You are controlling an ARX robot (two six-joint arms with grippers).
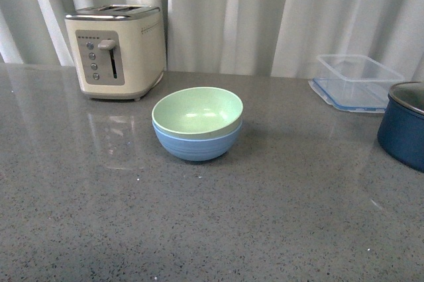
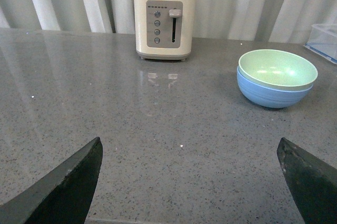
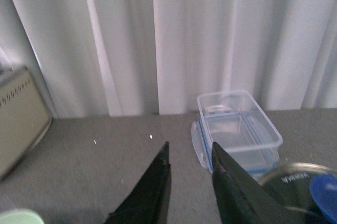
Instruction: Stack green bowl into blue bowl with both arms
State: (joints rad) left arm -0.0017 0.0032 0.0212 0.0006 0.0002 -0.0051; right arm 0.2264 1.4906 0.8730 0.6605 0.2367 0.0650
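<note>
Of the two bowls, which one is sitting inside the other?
The green bowl is nested inside the blue bowl; only the blue one touches the counter.

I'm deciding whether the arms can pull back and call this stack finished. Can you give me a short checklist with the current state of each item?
1. Green bowl nested inside blue bowl: ok.
2. Stack sitting level: cannot tell; in the front view the green rim looks slightly tilted.
3. Left hand open and away from the bowls: ok.
4. Right hand holding nothing: ok; its fingers are nearly closed on empty space, raised above the table.
5. Stack apart from toaster, clear container and navy pot: ok.
</note>
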